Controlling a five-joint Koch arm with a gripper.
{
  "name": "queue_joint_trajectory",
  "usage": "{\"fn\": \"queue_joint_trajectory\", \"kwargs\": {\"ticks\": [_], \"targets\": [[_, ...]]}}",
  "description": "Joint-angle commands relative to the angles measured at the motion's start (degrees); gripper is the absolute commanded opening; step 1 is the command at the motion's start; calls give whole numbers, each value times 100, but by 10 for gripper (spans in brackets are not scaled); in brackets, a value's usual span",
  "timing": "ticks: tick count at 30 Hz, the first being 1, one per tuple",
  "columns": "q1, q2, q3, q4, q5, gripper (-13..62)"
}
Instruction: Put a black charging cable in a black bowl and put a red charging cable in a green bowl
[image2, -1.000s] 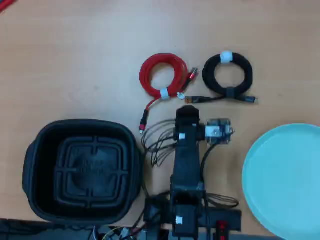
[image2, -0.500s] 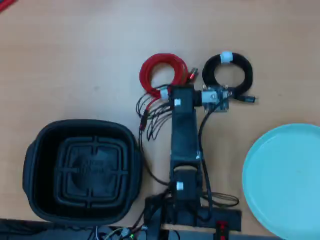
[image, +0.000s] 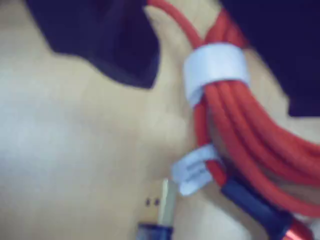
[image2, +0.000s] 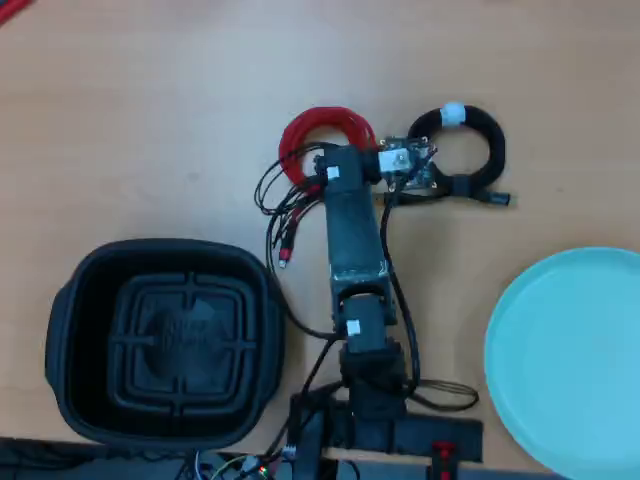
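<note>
Overhead view: the black hobby arm (image2: 355, 240) reaches from its base at the near bench edge toward the middle of the light wooden bench (image2: 150, 100), with its head over the lower right part of the bright red charging cable wound in a small ring (image2: 312, 130). The black charging cable coiled in a ring with a white tie (image2: 478, 135) lies just right of the red one, apart from it, partly covered on its left side by the arm's small circuit board (image2: 405, 163). The large, deep, rounded-square black bowl with a ridged bottom (image2: 70, 330) sits at the near left of the bench, holding nothing. The round, shallow, pale mint-turquoise bowl (image2: 560, 350) sits at the near right, cut by the frame edge, likewise holding nothing. Wrist view: blurred; the claw (image: 220, 55) shows as two dark masses standing apart, one upper left, one upper right, with the red strands and their white tie (image: 215, 67) between them. Contact with the cable cannot be told. A gold-coloured plug end (image: 162, 210) lies on the bench below.
</note>
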Motion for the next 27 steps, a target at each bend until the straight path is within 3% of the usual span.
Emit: {"fn": "queue_joint_trajectory", "kwargs": {"ticks": [1,8,16,27], "targets": [[-141,-9,-422,88,-387,282],[-413,-299,-527,0,-598,282],[-668,-1380,-1547,176,-1002,282],[-650,-1819,-1538,246,-1002,275]]}}
